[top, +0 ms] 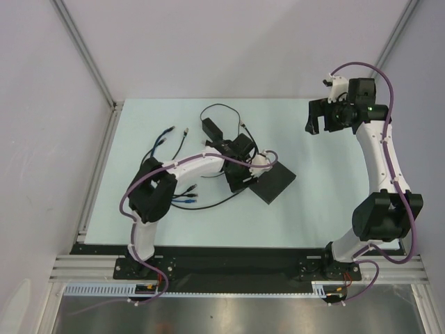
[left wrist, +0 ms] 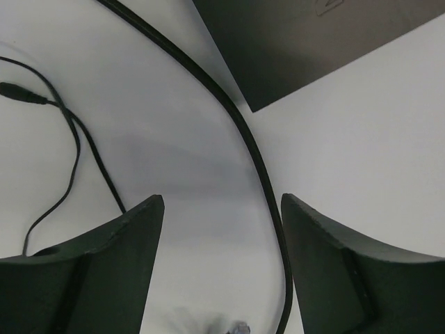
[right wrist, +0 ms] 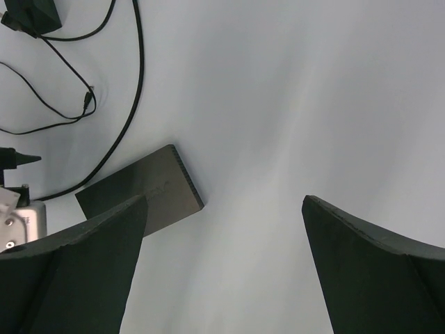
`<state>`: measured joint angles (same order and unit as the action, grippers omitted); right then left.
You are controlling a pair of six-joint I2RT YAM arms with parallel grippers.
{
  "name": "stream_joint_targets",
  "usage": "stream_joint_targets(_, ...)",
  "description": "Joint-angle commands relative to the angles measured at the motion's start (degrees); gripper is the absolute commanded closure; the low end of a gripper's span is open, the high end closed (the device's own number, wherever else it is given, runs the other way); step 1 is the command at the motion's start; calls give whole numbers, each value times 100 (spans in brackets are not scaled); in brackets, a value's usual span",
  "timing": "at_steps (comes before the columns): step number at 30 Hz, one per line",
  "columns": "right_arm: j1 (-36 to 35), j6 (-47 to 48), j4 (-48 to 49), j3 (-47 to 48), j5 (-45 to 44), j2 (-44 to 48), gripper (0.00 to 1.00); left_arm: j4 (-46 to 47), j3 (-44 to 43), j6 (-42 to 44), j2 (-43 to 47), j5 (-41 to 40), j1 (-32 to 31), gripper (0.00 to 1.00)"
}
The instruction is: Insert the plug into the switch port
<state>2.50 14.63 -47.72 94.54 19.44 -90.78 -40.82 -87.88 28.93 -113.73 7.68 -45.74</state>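
Apparently pickup stage: left gripper [left wrist: 221,202], jaws wide, straddles black cable [left wrist: 257,160] passing switch [left wrist: 313,49] corner at frame top; right gripper [right wrist: 224,202] wide, empty. Next: close squarely on cable

My left arm [top: 191,165] bent at the elbow and stretched right toward mid-scene, left gripper [left wrist: 222,236] facing down, jaws spread wide, gripping nothing, my right arm [top: 381,163] reared toward the far right, right gripper [right wrist: 224,250] jaws fully parted, empty
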Motion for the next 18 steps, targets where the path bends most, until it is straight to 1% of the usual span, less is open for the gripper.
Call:
stream_joint_targets(1,57,13,-79,29,-98,254,0,583,130,-369,-166,14,-76,26)
stream_joint_targets(6,127,57,-167,82,-134,228,0,891,253,-721,-430,-214,-163,34)
stream_joint_targets(10,180,101,-281,152,-142,166,0,1076,394,-915,-562,-565,-208,42)
stream_joint_targets(11,189,101,-307,170,-142,114,0,1085,438,-967,-580,-610,-208,48)
stream_joint_targets(12,207,110,-342,222,-142,96,1,1067,455,-1064,-580,-627,-208,53)
stream_joint_targets(13,215,127,-360,249,-142,61,0,1050,464,-1117,-571,-636,-208,62)
stream_joint_targets(15,233,136,-404,327,-142,-9,0,927,464,-1301,-510,-567,-199,71)
stream_joint_targets(16,242,136,-404,345,-134,-27,0,892,456,-1337,-362,-427,-199,80)
stream_joint_targets(18,259,136,-431,389,-116,-79,0,795,438,-1433,-124,-321,-190,91)
